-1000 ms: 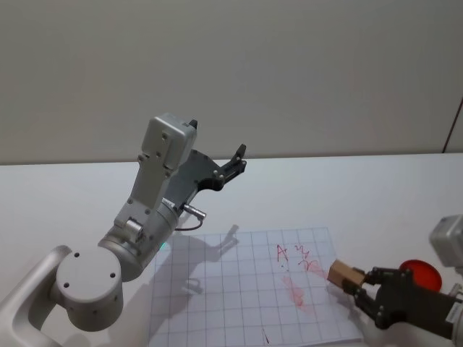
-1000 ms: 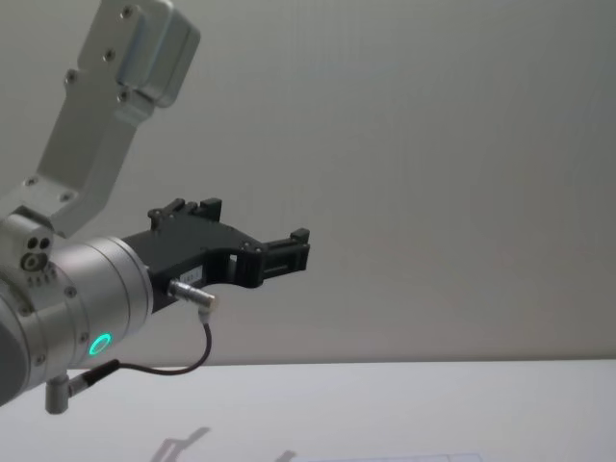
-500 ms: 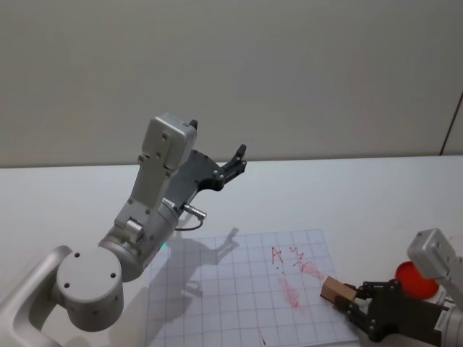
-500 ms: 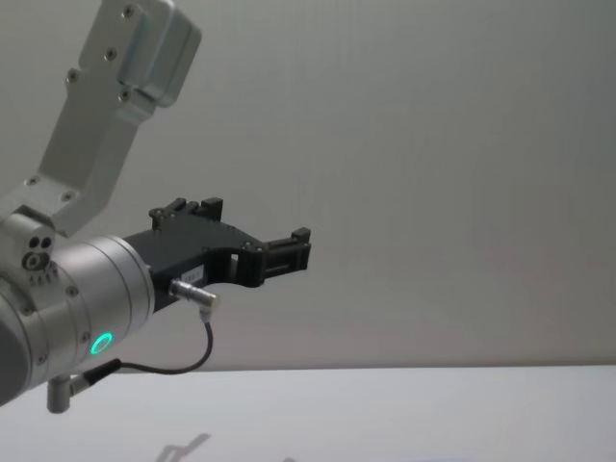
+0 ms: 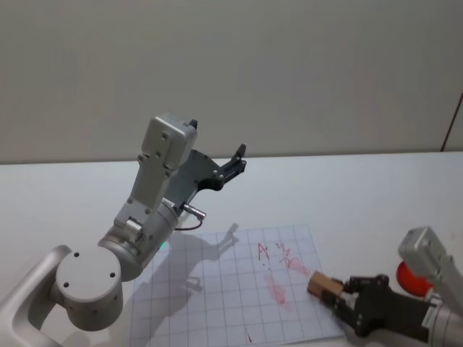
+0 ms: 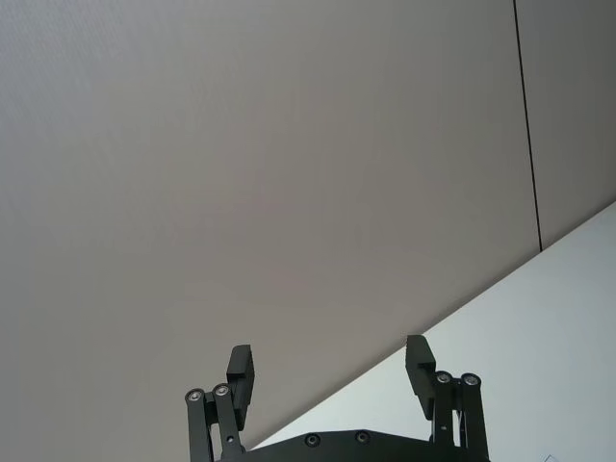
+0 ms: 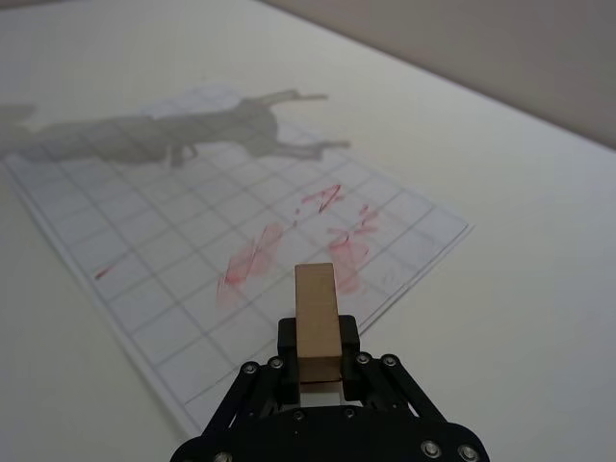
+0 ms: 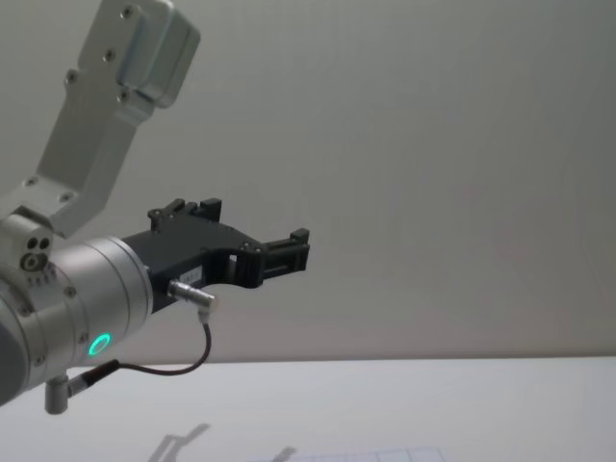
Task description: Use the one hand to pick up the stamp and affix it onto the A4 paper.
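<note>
My right gripper (image 5: 341,295) reaches in from the lower right, shut on the tan wooden stamp (image 5: 323,285). The stamp sticks out forward from the fingers and sits over the right edge of the A4 paper (image 5: 210,289), a white sheet with a pale-blue grid. In the right wrist view the stamp (image 7: 317,316) stands in the gripper (image 7: 318,354) just short of red ink marks (image 7: 289,245) on the paper (image 7: 164,260). I cannot tell whether it touches the sheet. My left gripper (image 5: 236,162) is raised high at the back left, open (image 6: 332,371) and holding nothing.
A red round ink pad (image 5: 406,277) lies on the white table right of the paper, partly behind my right arm. The left arm's big silver wrist (image 8: 67,308) stands over the paper's left side and casts a shadow on it. The paper's far edge (image 8: 337,454) shows low in the chest view.
My right gripper has carried the stamp leftward, still at about the same spot on the paper's right edge. The paper has also shifted left. The left arm has not moved.
</note>
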Robot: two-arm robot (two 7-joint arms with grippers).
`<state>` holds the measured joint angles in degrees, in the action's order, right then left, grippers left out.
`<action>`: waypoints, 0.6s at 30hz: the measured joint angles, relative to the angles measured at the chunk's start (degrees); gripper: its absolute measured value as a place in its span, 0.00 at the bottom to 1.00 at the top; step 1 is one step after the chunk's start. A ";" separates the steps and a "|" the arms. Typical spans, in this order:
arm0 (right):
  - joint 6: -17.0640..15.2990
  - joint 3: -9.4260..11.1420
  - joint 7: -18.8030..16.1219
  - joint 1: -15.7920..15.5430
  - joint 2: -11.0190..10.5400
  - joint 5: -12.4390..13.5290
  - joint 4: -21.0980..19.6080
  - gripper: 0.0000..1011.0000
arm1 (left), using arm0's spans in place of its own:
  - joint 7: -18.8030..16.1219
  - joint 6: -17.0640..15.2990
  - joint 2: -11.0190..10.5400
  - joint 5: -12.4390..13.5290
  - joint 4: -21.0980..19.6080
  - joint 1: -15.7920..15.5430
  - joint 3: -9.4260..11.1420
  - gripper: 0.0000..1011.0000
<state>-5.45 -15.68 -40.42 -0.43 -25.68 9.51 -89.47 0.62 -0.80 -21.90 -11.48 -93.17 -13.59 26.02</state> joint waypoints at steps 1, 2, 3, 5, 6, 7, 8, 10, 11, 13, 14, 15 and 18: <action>0.22 0.07 0.25 0.10 0.03 0.33 -0.26 0.22 | 0.00 0.00 0.00 0.00 0.00 0.00 0.00 0.99; 0.75 0.27 0.79 0.31 0.09 1.19 -0.78 0.22 | 0.00 0.00 0.00 0.00 0.00 0.00 0.00 0.99; 0.96 0.39 1.18 0.38 0.10 1.57 -1.03 0.22 | 0.00 0.00 0.00 0.00 0.00 0.00 0.00 0.99; 1.66 0.73 2.16 0.56 0.11 2.76 -1.88 0.22 | 0.00 0.00 0.00 0.00 0.00 0.00 0.00 0.99; 1.90 0.93 2.54 0.63 0.09 3.17 -2.27 0.22 | 0.00 0.00 0.00 0.00 0.00 0.00 0.00 0.99; 2.37 1.23 3.28 0.69 0.01 3.98 -2.85 0.22 | 0.00 0.00 0.00 0.00 0.00 0.00 0.00 0.99; 2.67 1.38 3.83 0.71 -0.04 4.52 -3.15 0.22 | 0.00 0.00 0.00 0.00 0.00 0.00 0.00 0.99; 3.26 1.91 5.19 0.75 -0.29 5.70 -4.12 0.22 | 0.00 0.00 0.00 0.00 0.00 0.00 0.00 0.99; 3.26 1.91 5.19 0.75 -0.29 5.70 -4.12 0.22 | 0.00 0.00 0.00 0.00 0.00 0.00 0.00 0.99; 3.79 2.44 6.67 0.72 -0.60 6.88 -4.91 0.22 | 0.00 0.00 0.00 0.00 0.00 0.00 0.00 0.99; 3.93 2.69 7.16 0.66 -0.76 7.21 -5.23 0.22 | 0.00 0.00 0.00 0.00 0.00 0.00 0.00 0.99; 4.19 3.05 8.05 0.55 -1.01 7.82 -5.68 0.22 | 0.00 0.00 0.00 0.00 0.00 0.00 0.00 0.99; 4.61 3.84 10.22 0.14 -1.64 8.98 -6.57 0.22 | 0.00 0.00 0.00 0.00 0.00 0.00 0.00 0.99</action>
<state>-0.84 -11.84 -30.20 -0.29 -27.32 18.49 -96.04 0.62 -0.80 -21.89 -11.48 -93.18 -13.59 26.02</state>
